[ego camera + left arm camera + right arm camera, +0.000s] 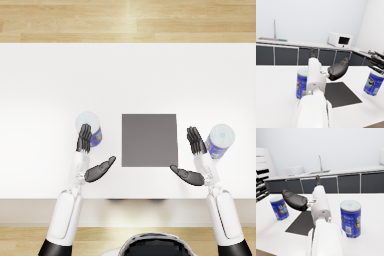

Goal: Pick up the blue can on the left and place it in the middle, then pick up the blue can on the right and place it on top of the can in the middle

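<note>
Nothing lifted yet, by the look of it: left blue can (89, 127) upright on the white counter (45, 80), left of the dark grey mat (149, 139) and nearer the counter's left edge; right blue can (220, 140) upright on the far side of the mat, toward the right edge. Mat squarely in the counter's middle, probably marking the stacking spot.

Left hand (93, 155) released, fingers spread, long fingers just beside the left can and the thumb splayed toward the mat. Apparently posed for a side grasp, open wide enough to take the can's body. Right hand (193, 158) likewise released and empty, mirroring the pose beside the right can, presumably waiting its turn.

Hard to tell from the head view whether either set of fingers touches its can or merely sits close. In both wrist views, forearm in front of the own hand, hiding most of the fingers. Can labels too blurred to read. Counter's near edge partly hidden behind the arms.
</note>
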Motion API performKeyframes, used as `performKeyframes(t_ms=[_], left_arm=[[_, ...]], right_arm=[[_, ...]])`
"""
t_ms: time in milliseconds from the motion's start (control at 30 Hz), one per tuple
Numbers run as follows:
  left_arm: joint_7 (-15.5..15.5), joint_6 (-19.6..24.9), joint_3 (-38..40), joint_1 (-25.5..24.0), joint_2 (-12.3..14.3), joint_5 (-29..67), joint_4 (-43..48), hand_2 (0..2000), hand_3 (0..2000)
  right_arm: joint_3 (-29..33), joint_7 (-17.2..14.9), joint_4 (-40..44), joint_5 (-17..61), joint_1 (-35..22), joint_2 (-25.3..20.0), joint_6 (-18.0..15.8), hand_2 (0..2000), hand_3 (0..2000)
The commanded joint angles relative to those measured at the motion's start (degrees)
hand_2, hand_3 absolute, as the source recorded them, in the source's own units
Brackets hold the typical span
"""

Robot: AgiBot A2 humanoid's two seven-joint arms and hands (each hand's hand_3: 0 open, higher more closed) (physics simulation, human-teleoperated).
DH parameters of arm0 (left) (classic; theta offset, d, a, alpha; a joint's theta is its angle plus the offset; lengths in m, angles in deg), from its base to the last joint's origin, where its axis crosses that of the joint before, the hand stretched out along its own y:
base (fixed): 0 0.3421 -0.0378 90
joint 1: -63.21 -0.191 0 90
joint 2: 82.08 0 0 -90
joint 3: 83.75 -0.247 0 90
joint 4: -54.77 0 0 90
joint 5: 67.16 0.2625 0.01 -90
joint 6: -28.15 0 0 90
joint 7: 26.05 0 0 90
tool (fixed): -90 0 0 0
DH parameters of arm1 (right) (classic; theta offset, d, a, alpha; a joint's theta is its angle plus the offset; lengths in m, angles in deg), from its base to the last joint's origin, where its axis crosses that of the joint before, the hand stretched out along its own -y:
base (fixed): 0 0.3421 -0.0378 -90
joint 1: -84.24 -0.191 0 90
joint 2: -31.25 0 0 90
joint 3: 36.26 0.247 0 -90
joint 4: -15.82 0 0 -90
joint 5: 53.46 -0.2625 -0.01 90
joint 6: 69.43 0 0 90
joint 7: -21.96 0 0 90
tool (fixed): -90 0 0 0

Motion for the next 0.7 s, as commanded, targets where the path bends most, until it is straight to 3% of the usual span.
performKeyframes(t_ms=[33,700], left_arm=[[0.00,0.00,0.00,0.00,0.00,0.00,0.00,0,0],[0.00,0.00,0.00,0.00,0.00,0.00,0.00,0,0]], right_arm=[[0.00,0.00,0.00,0.00,0.00,0.00,0.00,0,0],[0.00,0.00,0.00,0.00,0.00,0.00,0.00,0,0]])
